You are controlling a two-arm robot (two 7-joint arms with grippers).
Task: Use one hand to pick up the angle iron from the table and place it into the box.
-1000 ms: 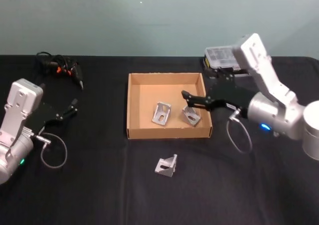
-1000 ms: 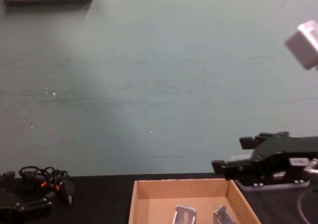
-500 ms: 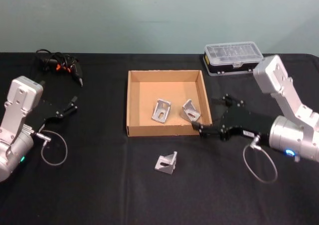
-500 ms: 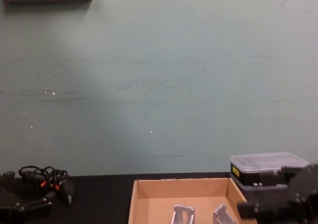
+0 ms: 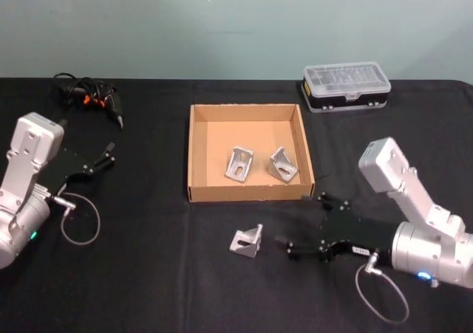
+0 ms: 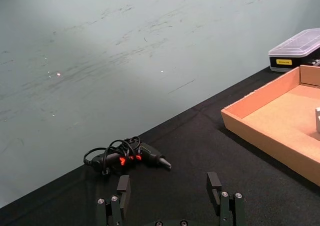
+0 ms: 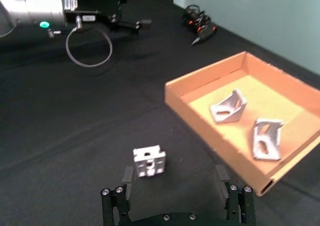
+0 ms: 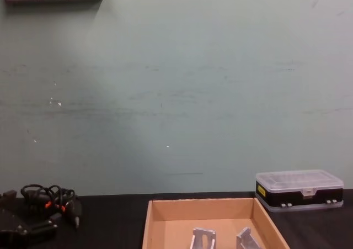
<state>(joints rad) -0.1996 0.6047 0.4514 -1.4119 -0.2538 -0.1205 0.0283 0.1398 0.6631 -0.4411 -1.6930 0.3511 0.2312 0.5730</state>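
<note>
Now the right hand [image 5: 307, 224] reaches out over the table [image 5: 148, 274], its fingers spread wide and holding nothing. Just ahead of its fingertips lies the angle iron [image 5: 247, 241], untouched. Beyond that sits the box [image 5: 191, 156], holding two other brackets [image 5: 239, 165]. Far across, the left hand [image 5: 109, 156] rests, also spread.

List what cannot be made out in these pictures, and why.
1. Chest view: the bottom edge cuts off both angle irons in the box.
2. Head view: the organiser case contents are too small under its clear lid.
3. Head view: black fingertips of the right gripper merge with the black table.
</note>
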